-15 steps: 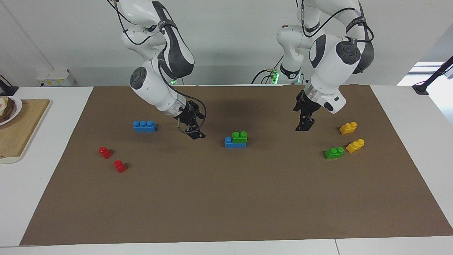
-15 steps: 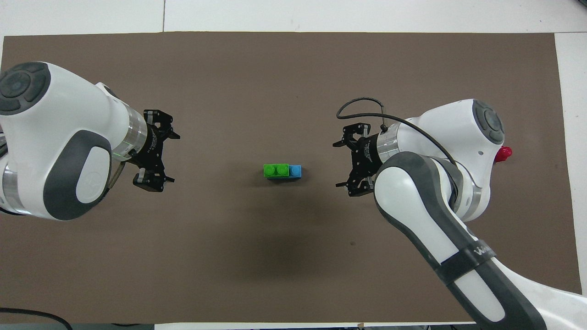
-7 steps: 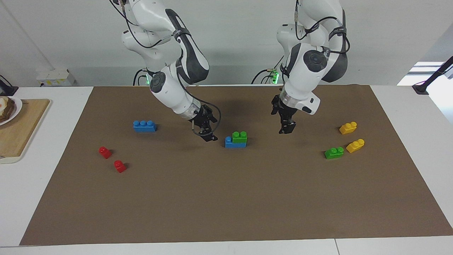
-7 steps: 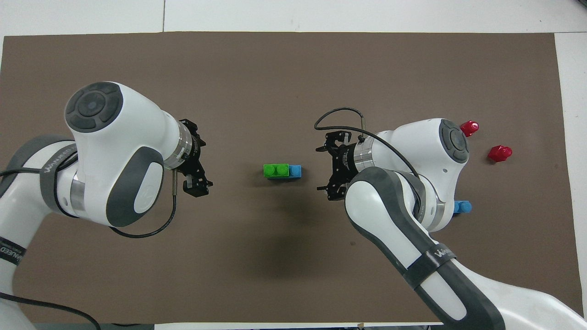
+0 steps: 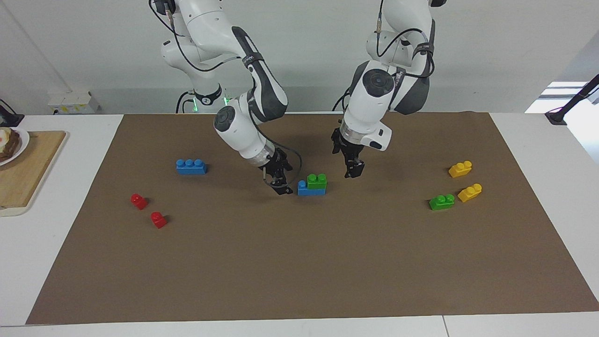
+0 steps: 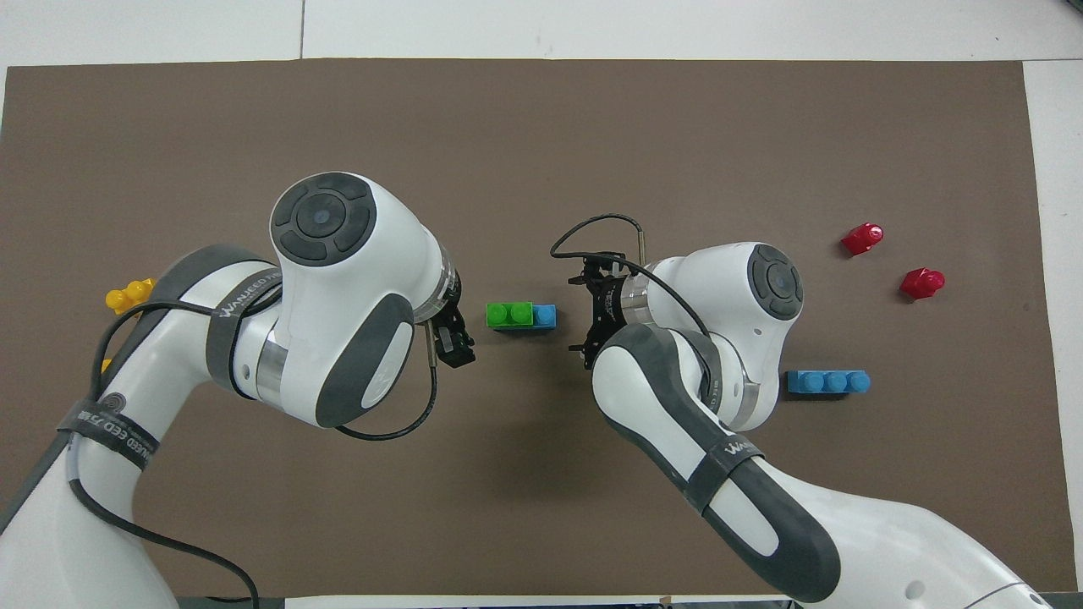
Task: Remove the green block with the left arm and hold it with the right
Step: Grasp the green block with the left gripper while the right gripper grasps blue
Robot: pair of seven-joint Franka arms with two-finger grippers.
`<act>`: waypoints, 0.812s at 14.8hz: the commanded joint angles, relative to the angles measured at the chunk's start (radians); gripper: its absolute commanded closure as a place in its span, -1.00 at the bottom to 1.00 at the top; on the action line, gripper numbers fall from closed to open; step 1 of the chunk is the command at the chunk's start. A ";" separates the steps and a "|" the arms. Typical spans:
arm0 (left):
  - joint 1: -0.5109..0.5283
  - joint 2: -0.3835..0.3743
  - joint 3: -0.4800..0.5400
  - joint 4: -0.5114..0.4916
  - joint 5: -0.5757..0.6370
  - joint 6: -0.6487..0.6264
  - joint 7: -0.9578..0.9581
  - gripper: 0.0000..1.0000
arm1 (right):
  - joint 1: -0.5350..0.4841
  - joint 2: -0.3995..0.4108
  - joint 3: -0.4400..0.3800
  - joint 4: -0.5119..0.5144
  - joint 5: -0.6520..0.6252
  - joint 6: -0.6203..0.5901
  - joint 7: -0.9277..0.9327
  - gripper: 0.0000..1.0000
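Overhead view: right gripper agape, empty, by blue brick; left gripper by green block, jaws untellable. Risks lifting both bricks if blue unclamped.

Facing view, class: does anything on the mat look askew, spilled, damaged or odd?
Nothing stands out. The green block sits squarely on a blue brick, offset toward the left arm's end so one blue stud shows. The loose bricks lie upright. The left end effector and right end effector flank the stack without touching.

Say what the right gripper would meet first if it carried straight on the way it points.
Probably the blue brick under the green block; the right gripper sits low beside its bare end, though depth is uncertain.
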 commanded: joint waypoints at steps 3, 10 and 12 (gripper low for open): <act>-0.070 0.092 0.015 0.025 0.035 0.041 -0.085 -1.00 | 0.030 0.036 0.001 0.004 0.057 0.071 0.001 -0.98; -0.089 0.140 0.015 0.048 0.048 0.119 -0.114 -1.00 | 0.076 0.083 0.001 0.009 0.086 0.161 -0.005 -0.98; -0.087 0.146 0.015 0.043 0.049 0.134 -0.114 -1.00 | 0.080 0.088 0.001 0.012 0.088 0.165 -0.005 -0.98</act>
